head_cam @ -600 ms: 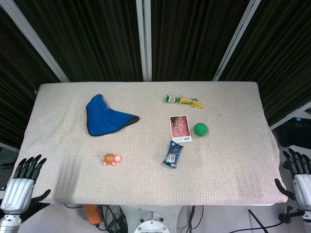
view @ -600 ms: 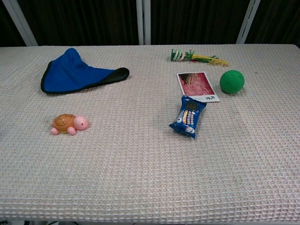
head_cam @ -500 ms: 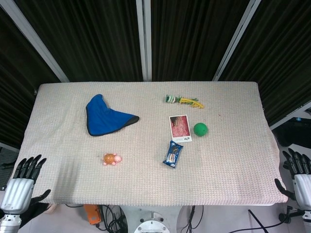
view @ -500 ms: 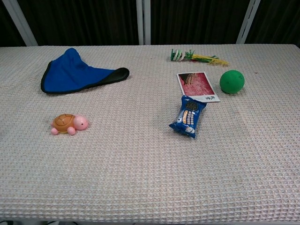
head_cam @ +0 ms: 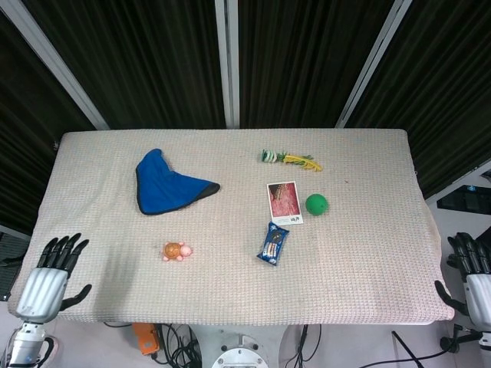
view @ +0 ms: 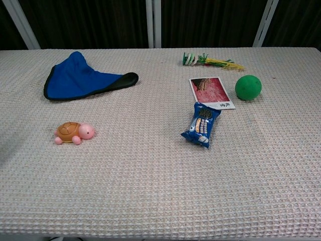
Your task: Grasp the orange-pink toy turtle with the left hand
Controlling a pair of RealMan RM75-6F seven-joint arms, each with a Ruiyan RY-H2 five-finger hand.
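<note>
Surface: a table (head_cam: 368,261) under a pale waffle-weave cloth, carrying every item named here.
Blue cloth: a folded blue piece (head_cam: 167,184) with a dark edge, beyond the turtle, toward the far side of the surface.
Left hand: at the near left corner of the surface (head_cam: 52,271), well apart from the turtle; dark fingers (head_cam: 65,249) spread and extended, thumb out to the side, holding nothing and touching none of the things.
Right hand: off the near right corner (head_cam: 474,276), far from the turtle on the opposite side; fingers apart and upright, holding nothing.
Snack packet: blue wrapper (view: 201,124), to the right of the turtle.
Turtle: small toy (view: 74,133) with an orange domed shell, pink head and pink feet, resting upright on the near left part of the surface.
Turtle heading: long axis runs left to right across the surface, head toward the snack packet, tail toward the left edge.
</note>
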